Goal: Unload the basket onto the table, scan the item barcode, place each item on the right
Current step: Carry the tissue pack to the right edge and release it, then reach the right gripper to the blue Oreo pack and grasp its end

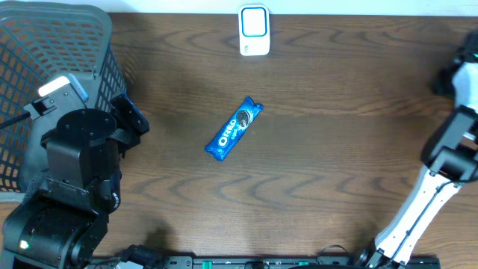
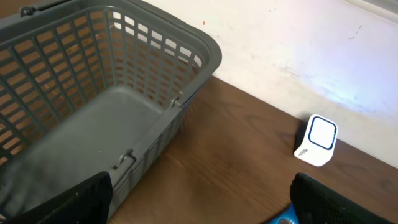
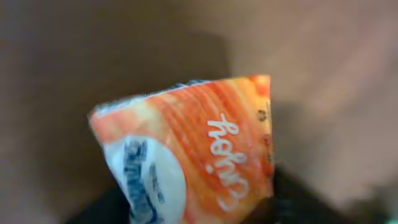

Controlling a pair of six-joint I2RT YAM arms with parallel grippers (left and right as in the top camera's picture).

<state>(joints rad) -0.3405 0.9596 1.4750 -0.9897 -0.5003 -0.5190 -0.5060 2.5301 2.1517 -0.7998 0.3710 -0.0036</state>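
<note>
Dark wood-grain table (image 1: 321,172) fills the overhead view, with a grey mesh basket (image 1: 89,67) at the far left and a small white scanner (image 1: 254,31) at the middle of the far edge. A blue Oreo pack (image 1: 234,129) lies flat and slanted at the table's centre, well apart from both arms. The left tool (image 2: 200,196) stands wide open and empty, looking past the basket toward the scanner.

The right wrist view is blurred. An orange packet (image 3: 199,137) with white script fills it, lying between the dark fingers of the right tool (image 3: 199,211). Whether they pinch it or only straddle it I cannot tell, and the overhead view does not show the packet at all. It is probably already scanned.

By its look it is a light, soft film pouch, crinkly and slippery, with contents that may crush. It is best taken gently across a sealed end or the narrow sides. That leaves the printed faces uncovered so the barcode, not visible here, can face the scanner.
</note>
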